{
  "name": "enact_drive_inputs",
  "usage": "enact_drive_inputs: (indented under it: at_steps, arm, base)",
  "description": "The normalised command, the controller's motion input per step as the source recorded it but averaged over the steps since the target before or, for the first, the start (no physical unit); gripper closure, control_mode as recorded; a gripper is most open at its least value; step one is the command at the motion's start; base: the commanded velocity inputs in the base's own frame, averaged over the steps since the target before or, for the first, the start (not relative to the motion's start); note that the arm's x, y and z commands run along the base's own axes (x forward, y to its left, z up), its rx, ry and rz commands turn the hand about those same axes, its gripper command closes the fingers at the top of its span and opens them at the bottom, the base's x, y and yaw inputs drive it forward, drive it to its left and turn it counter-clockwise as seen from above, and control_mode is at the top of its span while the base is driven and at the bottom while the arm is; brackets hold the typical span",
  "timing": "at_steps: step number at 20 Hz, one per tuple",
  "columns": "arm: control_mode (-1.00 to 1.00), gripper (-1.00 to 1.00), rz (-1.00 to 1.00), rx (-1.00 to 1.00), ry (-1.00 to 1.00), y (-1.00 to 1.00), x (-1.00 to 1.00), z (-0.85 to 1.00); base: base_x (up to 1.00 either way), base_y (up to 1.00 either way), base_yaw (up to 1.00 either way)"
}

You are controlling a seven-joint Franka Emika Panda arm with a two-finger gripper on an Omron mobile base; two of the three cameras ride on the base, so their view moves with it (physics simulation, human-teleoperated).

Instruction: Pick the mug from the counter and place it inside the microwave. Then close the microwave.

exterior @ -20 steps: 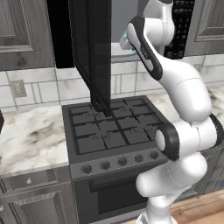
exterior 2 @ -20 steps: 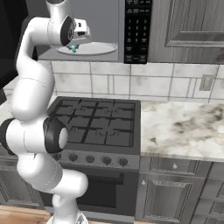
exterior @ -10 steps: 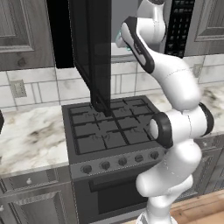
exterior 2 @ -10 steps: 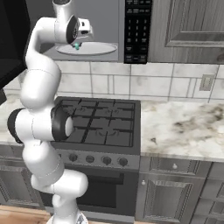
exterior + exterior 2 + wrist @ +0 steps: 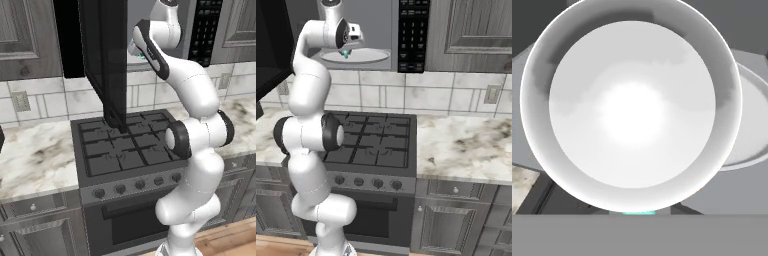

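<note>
Gripper (image 5: pixel 346 52) apparently in front of microwave (image 5: pixel 381 30), high.

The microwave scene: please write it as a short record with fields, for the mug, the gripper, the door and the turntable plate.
mug: white, hanging below the gripper at the mouth of the microwave, above the plate; its white inside faces the hand camera
gripper: at the mug; fingers hidden, so grip cannot be confirmed
microwave door: black, swung wide open over the stove
turntable plate: white, nothing resting on it
</note>
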Motion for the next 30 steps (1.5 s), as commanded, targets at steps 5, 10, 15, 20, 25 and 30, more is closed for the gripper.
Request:
enact_drive_inputs:
  at_steps: [5, 10, 15, 20, 25, 30]
  arm:
    - [-1.0, 1.0, 0.0, 0.0, 0.06, 0.04, 0.17, -0.12]
    - [-1.0, 1.0, 0.0, 0.0, 0.04, 0.01, 0.21, 0.0]
    - [-1.0, 1.0, 0.0, -0.03, 0.1, 0.01, 0.31, 0.0]
    - [-1.0, 1.0, -0.01, -0.1, 0.15, 0.0, 0.26, 0.16]
    - [-1.0, 1.0, 0.0, -0.06, 0.06, 0.0, 0.23, 0.14]
    - [-1.0, 1.0, 0.0, -0.01, 0.01, 0.0, 0.28, 0.02]
  base:
    - [0.0, 0.0, 0.0]
    - [0.0, 0.0, 0.0]
    - [0.0, 0.0, 0.0]
    - [0.0, 0.0, 0.0]
    - [0.0, 0.0, 0.0]
    - [0.0, 0.0, 0.0]
